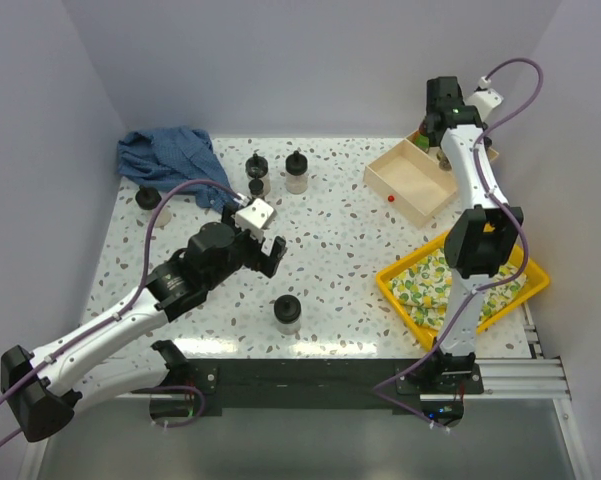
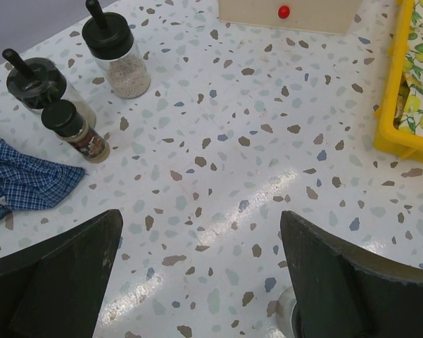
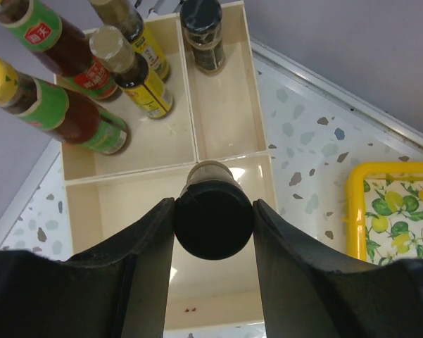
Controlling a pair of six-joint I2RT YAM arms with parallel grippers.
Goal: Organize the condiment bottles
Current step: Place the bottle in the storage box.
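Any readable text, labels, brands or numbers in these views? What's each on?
Nothing can be quoted with confidence.
Green-labelled bottle: white characters on a red patch, too blurred to read.
Yellow-labelled bottle: dark print, too small.
Small dark shaker: label print, too small.
Top view: nothing legible.

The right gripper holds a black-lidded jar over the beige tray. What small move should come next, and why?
Probably lower the jar straight down into the long empty compartment of the tray. The right gripper is shut on its lid, the jar seems to hang above the floor there, and other bottles already stand in the compartments beyond.
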